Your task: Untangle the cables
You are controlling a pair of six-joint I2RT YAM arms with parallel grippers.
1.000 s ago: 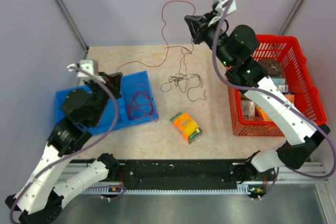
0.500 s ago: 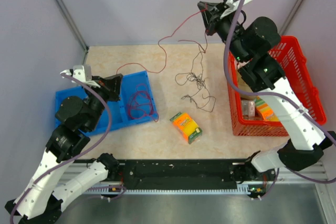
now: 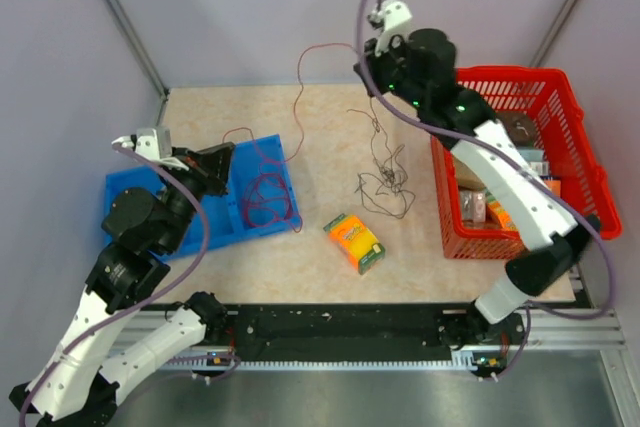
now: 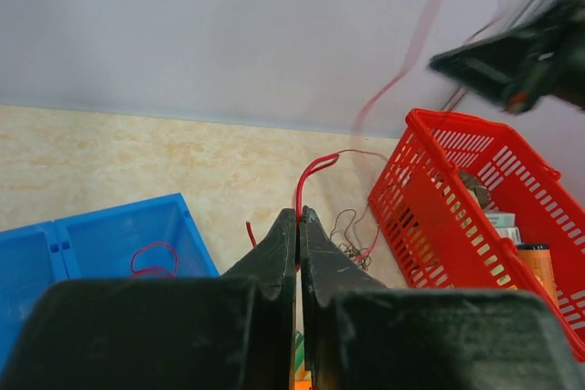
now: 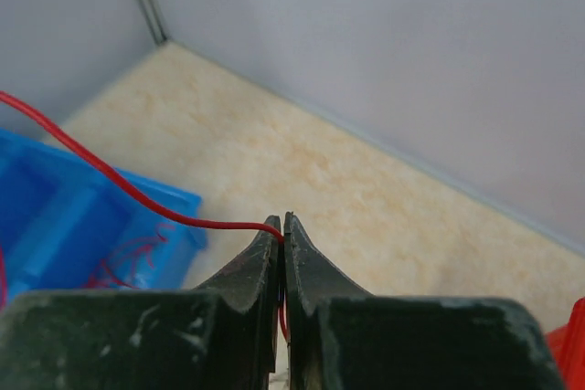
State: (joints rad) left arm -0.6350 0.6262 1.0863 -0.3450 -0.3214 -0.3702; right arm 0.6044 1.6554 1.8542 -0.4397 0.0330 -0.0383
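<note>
A long dark red cable point(image 3: 300, 97) runs between both grippers. My left gripper point(image 3: 224, 152) is shut on one end of it above the blue tray point(image 3: 128, 197); the left wrist view shows the cable point(image 4: 309, 171) rising from the closed tips point(image 4: 299, 215). My right gripper point(image 3: 362, 55) is held high over the table's far side and is shut on the same cable point(image 5: 128, 189) at its tips point(image 5: 282, 220). Thin blackish wires hang down to a knotted clump point(image 3: 385, 185) on the table, which also shows in the left wrist view point(image 4: 352, 237). A red coil point(image 3: 265, 197) lies in the tray.
An orange and green box point(image 3: 354, 243) lies on the table near the front middle. A red basket point(image 3: 565, 92) with several items stands at the right. The blue tray point(image 5: 55, 216) lies at the left. Grey walls close the back and both sides.
My right gripper has come down and its wrist has turned, carrying the red cable. The blackish clump has slid a little. My left gripper has barely moved.
</note>
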